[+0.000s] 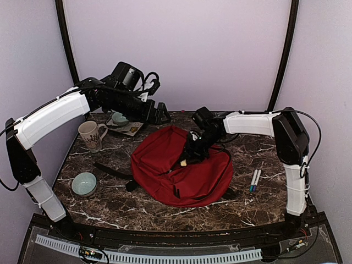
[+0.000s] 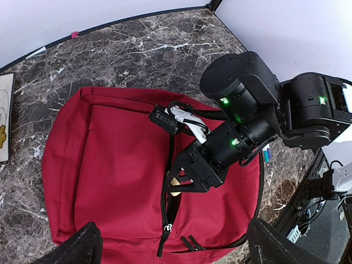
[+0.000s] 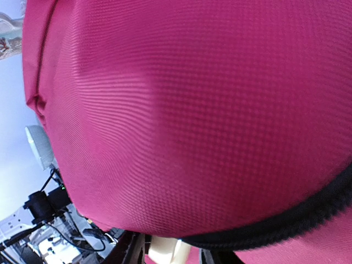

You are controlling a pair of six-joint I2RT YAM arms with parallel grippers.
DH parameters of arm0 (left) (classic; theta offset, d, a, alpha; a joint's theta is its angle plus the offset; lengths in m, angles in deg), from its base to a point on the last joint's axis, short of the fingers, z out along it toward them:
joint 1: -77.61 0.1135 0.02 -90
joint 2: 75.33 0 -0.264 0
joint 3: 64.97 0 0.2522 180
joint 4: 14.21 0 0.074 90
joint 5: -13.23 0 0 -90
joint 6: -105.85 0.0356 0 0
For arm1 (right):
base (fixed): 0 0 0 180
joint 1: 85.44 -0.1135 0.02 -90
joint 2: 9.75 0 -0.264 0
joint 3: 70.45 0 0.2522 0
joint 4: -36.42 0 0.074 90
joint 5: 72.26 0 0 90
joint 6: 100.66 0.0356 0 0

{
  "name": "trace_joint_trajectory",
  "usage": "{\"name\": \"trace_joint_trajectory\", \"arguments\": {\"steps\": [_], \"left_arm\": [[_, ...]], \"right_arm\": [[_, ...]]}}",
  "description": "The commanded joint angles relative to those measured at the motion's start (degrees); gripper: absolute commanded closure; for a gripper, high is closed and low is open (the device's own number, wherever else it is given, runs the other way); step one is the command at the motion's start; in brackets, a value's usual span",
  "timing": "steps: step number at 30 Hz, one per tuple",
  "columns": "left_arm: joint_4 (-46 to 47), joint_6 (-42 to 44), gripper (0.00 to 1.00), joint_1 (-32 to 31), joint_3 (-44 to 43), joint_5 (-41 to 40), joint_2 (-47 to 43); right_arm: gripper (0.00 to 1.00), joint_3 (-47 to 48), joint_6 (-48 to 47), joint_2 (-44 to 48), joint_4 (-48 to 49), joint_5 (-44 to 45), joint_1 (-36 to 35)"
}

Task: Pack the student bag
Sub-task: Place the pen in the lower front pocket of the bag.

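The red student bag lies flat in the middle of the table, its black zipper partly open. My right gripper is over the zipper slit, partly open around a small cream object at the opening. In the right wrist view red fabric fills the frame, and the cream object shows between the fingers. My left gripper hangs high above the bag's far edge. Its fingers are wide apart and empty.
A patterned mug and a teal bowl stand at the left. Another bowl sits by a flat card at the back left. Two markers lie right of the bag. A black strap trails left.
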State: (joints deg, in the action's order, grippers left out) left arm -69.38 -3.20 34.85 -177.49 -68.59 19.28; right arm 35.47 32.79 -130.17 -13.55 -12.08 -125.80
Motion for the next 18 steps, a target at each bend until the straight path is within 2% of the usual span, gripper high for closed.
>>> {"name": "trace_joint_trajectory", "arguments": {"steps": [1, 11, 18], "left_arm": [[-1.5, 0.6, 0.06, -0.2, -0.3, -0.4, -2.7], [-1.0, 0.5, 0.06, -0.2, 0.1, 0.1, -2.5], [-1.1, 0.5, 0.06, -0.2, -0.2, 0.3, -2.3]], "right_arm": [[0.63, -2.5, 2.2, 2.9, 6.8, -4.8, -0.1], [0.61, -8.3, 7.6, 5.8, 19.4, -11.1, -0.5], [0.6, -7.9, 10.4, 4.8, 24.6, -12.0, -1.9]]}}
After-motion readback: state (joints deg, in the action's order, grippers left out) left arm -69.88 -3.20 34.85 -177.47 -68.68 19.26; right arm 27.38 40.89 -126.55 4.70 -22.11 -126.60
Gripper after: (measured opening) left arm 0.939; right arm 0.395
